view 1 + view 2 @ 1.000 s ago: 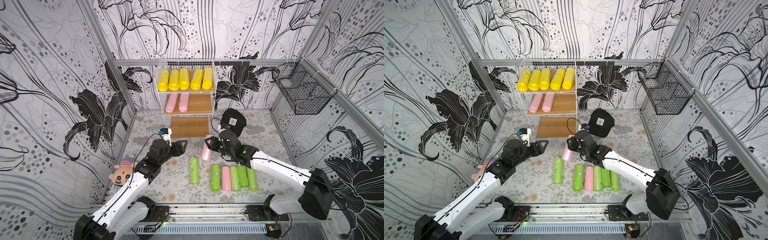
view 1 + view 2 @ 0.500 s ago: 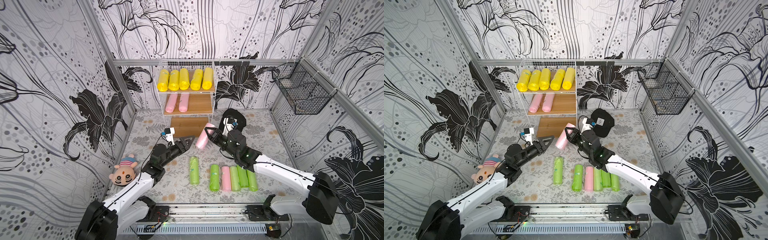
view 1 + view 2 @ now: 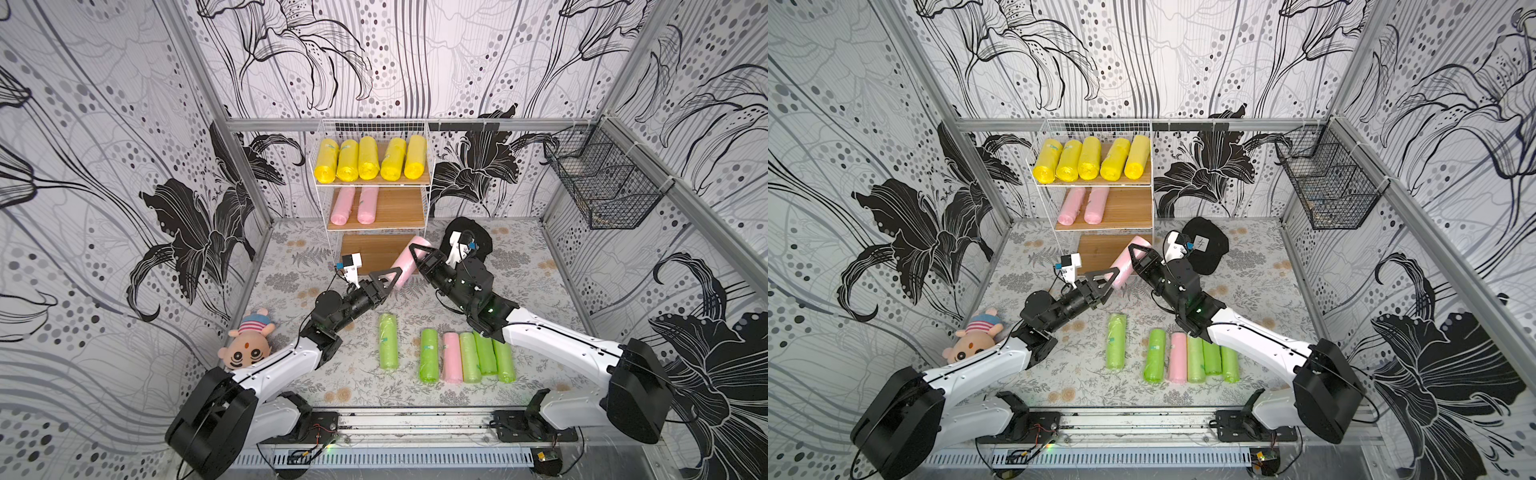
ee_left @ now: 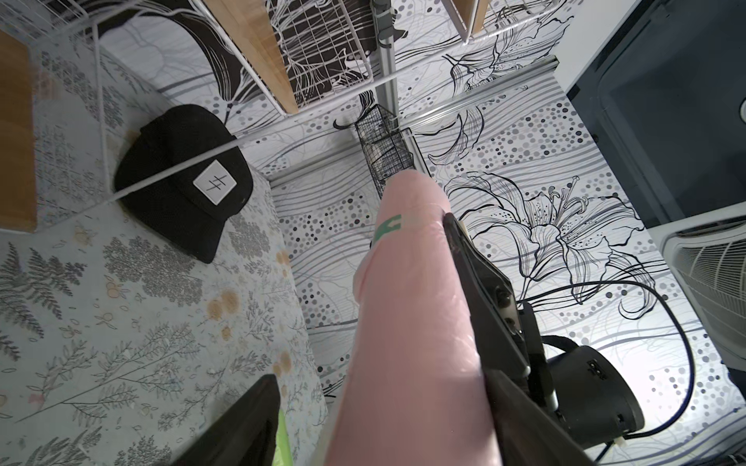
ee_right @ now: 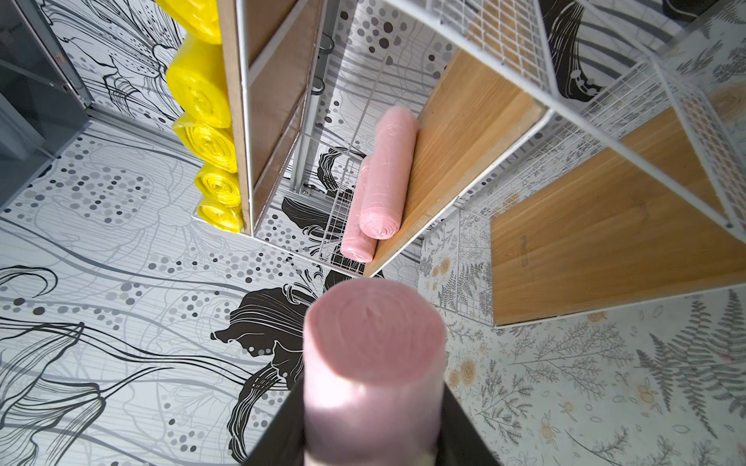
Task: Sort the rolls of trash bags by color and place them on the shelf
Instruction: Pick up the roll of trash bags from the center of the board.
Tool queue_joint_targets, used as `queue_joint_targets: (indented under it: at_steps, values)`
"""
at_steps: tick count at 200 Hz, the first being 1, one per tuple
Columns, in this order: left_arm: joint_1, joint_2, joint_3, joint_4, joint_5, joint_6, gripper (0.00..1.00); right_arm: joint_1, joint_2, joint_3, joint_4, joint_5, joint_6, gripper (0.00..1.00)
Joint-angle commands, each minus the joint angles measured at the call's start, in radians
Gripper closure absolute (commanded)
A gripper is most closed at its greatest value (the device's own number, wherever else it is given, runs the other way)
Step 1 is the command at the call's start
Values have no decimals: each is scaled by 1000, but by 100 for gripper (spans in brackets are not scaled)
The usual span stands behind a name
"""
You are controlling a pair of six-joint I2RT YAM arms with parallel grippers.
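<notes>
**Now the third pink roll, aimed at the middle board**

My right hand is clamped on the held pink roll, which hangs tilted in the air just in front of the shelf, its far end pointing up towards the boards. I grip it across its body so the far end leads into the shelf.

My left hand has its fingers apart at the near end of that roll. In the left wrist view a gap shows between one finger and the plastic, so it carries none of the weight.

The sorting explains the aim. The yellow rolls fill the top board, and the two pink rolls lie side by side at the left of the middle board, leaving bare wood to their right. That is where I judge this one belongs.

The bottom board is bare, presumably kept for the green rolls, which lie on the near part of the table with one last pink roll among them.
</notes>
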Motion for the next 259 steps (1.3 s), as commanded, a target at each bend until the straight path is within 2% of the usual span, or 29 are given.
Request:
queue_joint_targets:
  at_steps: [1, 33, 62, 79, 115, 130, 146, 163, 172, 186, 214, 241, 259]
  values:
    - [-13, 21, 5, 140, -41, -41, 22, 3, 5, 13, 111, 21, 40, 70]
    - [-23, 34, -4, 179, -127, -51, 31, 3, 13, 10, 132, 14, 50, 71]
    - [-23, 59, 23, 192, -129, -59, 35, 3, 22, 10, 139, 8, 61, 71]
    - [-23, 79, 24, 218, -142, -75, 44, 3, 30, 10, 147, 5, 71, 71]
    - [-23, 108, 25, 263, -159, -89, 72, 3, 33, 1, 148, 15, 71, 69]
    - [-23, 108, 20, 268, -167, -85, 79, 3, 26, -3, 132, 34, 56, 63]
    - [-23, 102, 6, 272, -187, -73, 86, 3, 18, 2, 92, 55, 27, 53]
    - [-21, 85, -6, 258, -206, -46, 99, 3, 5, -1, 64, 76, -4, 35]
    - [-20, 72, -6, 238, -212, -28, 100, 2, -5, -6, 45, 88, -21, 27]
    - [-14, 44, -7, 182, -216, 12, 100, -2, -28, -15, 6, 103, -56, 17]
    - [-6, -56, 22, -42, -255, 169, 100, -20, -103, -49, -83, 151, -123, 8]
    - [-12, -177, 133, -421, -344, 418, 100, -41, -174, -41, -227, 192, -255, 6]
    - [-28, -223, 213, -606, -435, 544, 100, -44, -189, 6, -344, 218, -376, 6]
